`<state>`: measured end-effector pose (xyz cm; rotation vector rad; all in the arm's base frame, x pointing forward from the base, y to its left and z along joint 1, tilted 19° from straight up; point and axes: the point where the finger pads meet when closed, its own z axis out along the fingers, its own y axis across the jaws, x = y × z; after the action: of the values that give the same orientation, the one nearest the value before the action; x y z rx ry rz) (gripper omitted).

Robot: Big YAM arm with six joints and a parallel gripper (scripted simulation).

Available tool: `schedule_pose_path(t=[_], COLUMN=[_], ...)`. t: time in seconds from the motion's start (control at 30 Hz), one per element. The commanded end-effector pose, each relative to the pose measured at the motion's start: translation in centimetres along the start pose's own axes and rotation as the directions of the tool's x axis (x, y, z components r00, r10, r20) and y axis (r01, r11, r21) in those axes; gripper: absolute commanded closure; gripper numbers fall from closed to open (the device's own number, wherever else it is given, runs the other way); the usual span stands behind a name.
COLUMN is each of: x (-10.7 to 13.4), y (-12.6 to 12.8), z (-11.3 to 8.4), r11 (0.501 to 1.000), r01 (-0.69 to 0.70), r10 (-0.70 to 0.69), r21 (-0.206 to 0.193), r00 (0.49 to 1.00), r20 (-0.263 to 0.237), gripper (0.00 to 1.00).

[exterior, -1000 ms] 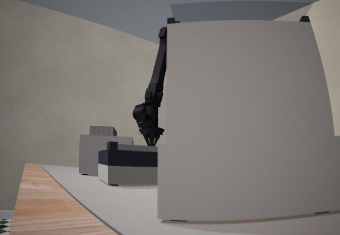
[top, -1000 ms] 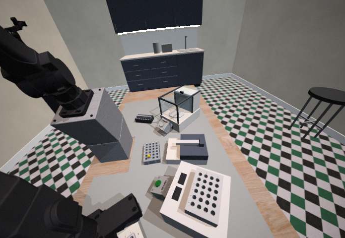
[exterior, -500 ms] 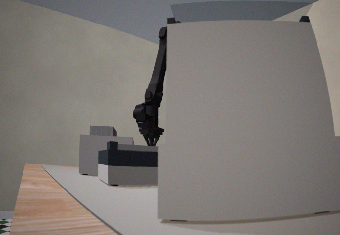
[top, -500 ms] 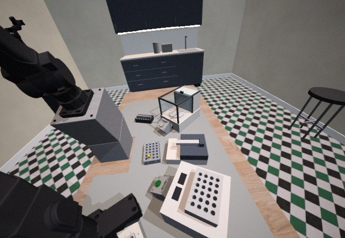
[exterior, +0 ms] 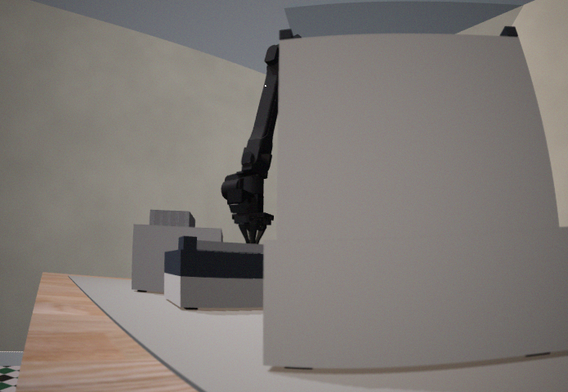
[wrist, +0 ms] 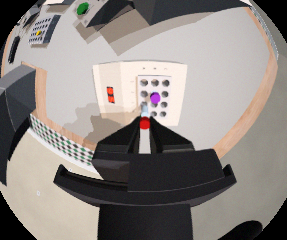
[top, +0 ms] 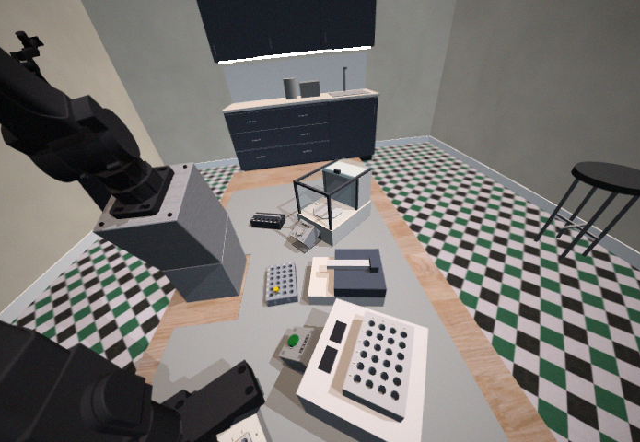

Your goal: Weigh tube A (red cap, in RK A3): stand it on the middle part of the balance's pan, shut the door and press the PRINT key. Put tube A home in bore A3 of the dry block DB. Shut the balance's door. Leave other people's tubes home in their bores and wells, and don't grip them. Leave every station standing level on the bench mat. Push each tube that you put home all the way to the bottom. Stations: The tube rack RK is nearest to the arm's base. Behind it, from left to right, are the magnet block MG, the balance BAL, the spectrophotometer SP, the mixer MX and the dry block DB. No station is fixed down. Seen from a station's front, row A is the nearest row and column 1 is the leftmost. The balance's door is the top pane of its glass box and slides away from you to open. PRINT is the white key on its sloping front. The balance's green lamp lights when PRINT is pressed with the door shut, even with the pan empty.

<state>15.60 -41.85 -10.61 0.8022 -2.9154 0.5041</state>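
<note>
The gripper [exterior: 252, 242] [wrist: 144, 125] points down and is shut on tube A [wrist: 144, 122], whose red cap shows between the fingertips. Tube A's clear body reaches over the near left bores of the dry block [wrist: 99, 70]. Whether its tip is inside a bore cannot be told. A purple-capped tube [wrist: 155, 98] stands in the block. Only a corner of the dry block [top: 242, 432] shows in the top view, beside the dark wrist. The balance [top: 349, 221] [exterior: 413, 296] stands far off. Its pan [top: 328, 210] looks empty and its top door [exterior: 404, 18] is slid back.
The mixer [top: 414, 385] with its empty-looking block stands between the dry block and the spectrophotometer [top: 359, 284]. A green-buttoned control box [top: 296, 348] [wrist: 83, 8] is in front of it. The tube rack [top: 281, 299] [wrist: 50, 37] holds a yellow-capped tube [top: 275, 289]. The magnet block [top: 267, 221] lies farther left.
</note>
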Motion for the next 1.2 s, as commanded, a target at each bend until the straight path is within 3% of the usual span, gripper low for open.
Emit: schedule_pose_path(t=[0.0,1.17], x=[0.2,0.6], y=[-0.6,-0.5], z=[-0.2,1.6], r11=[1.000,1.000], r01=[-0.001,-0.004], r10=[0.001,0.004], r21=[0.011,0.011], r00=[1.000,1.000], r20=[-0.001,-0.003], gripper=[0.91,0.91])
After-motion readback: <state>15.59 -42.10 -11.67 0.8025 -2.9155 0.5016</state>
